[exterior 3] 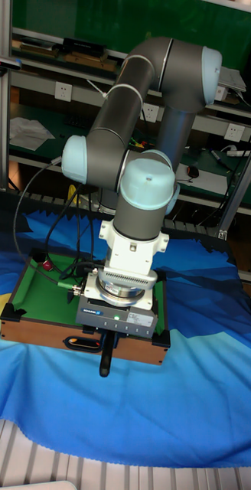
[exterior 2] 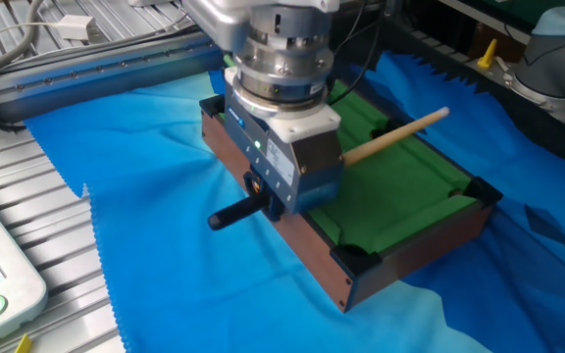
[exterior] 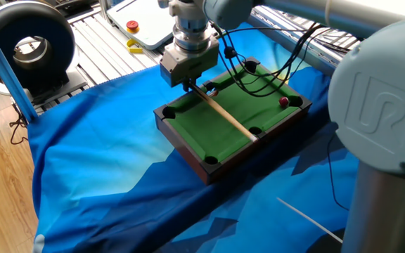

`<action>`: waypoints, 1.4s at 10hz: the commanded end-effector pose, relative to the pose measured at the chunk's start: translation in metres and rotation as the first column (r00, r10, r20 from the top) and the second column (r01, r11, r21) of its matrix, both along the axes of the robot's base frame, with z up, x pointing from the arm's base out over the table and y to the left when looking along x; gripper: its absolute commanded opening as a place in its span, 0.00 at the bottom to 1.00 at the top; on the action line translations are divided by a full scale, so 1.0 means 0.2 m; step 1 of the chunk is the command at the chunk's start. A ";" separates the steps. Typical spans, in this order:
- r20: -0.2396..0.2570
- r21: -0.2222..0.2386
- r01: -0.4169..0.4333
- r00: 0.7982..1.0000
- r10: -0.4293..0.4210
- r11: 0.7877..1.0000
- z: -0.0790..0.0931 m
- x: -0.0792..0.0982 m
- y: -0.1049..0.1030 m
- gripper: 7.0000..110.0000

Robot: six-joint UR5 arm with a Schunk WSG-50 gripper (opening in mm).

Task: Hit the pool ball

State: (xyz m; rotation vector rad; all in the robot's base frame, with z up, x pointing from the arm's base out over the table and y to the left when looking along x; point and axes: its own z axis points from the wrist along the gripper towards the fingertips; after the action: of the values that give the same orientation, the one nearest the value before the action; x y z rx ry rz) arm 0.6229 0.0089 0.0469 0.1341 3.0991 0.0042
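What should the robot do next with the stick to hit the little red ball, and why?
Probably swing the stick's tip toward the far corner. The claw holds the cue stick across the green table, and its tip ends by a side pocket, while the red pool ball sits apart near a corner pocket. The stick isn't aimed at it.

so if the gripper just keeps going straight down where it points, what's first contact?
Probably the near wooden rail of the mini pool table, or the green felt just inside it. The gripper hangs over that edge holding the cue stick; depth unclear.
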 end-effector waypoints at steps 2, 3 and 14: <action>0.010 0.015 0.018 1.000 -0.018 1.000 0.03 -0.05 0.04 0.00; 0.013 0.012 0.018 1.000 -0.018 1.000 0.04 -0.06 0.03 0.00; 0.060 -0.023 -0.078 0.995 0.080 0.997 0.01 0.01 -0.03 0.00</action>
State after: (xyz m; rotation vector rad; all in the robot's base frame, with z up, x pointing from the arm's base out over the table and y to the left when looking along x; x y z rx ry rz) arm 0.6207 0.0070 0.0483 0.0533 3.0507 -0.0249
